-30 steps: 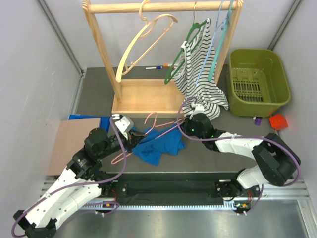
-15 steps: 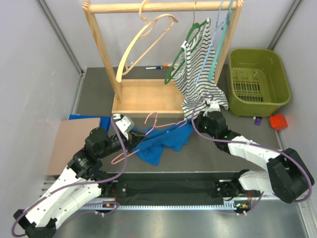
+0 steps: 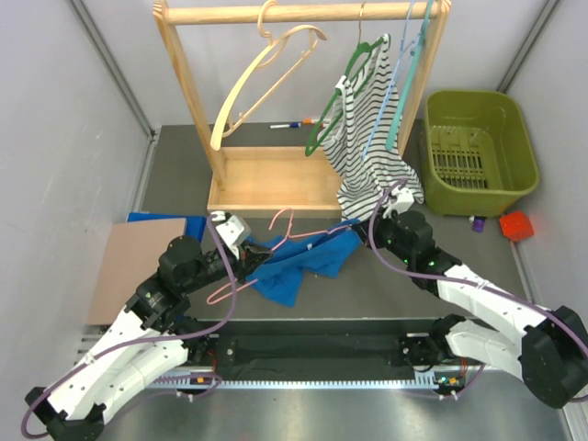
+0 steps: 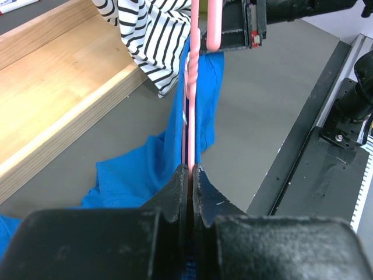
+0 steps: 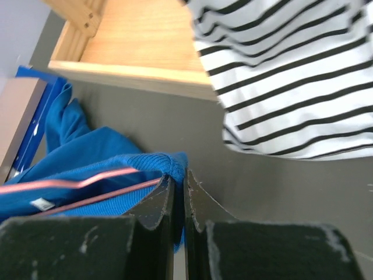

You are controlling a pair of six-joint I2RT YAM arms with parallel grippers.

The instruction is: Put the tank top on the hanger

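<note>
The step in hand looks like threading. The left hand [image 4: 189,175] is pressed shut on the pink wire of the hanger [image 4: 190,87], steadying it well above the table [image 3: 386,289], while the right hand [image 5: 179,182] pinches an edge of the blue tank top [image 3: 303,262], stretched taut along that wire. The top hangs between the two hands, just before the wooden rack [image 3: 276,179], with the far end of the hanger in its folds. Whether a shoulder is properly seated I cannot tell, so the next move likely calls for pulling the fabric further over the hanger's end without slackening the left pinch.
</note>
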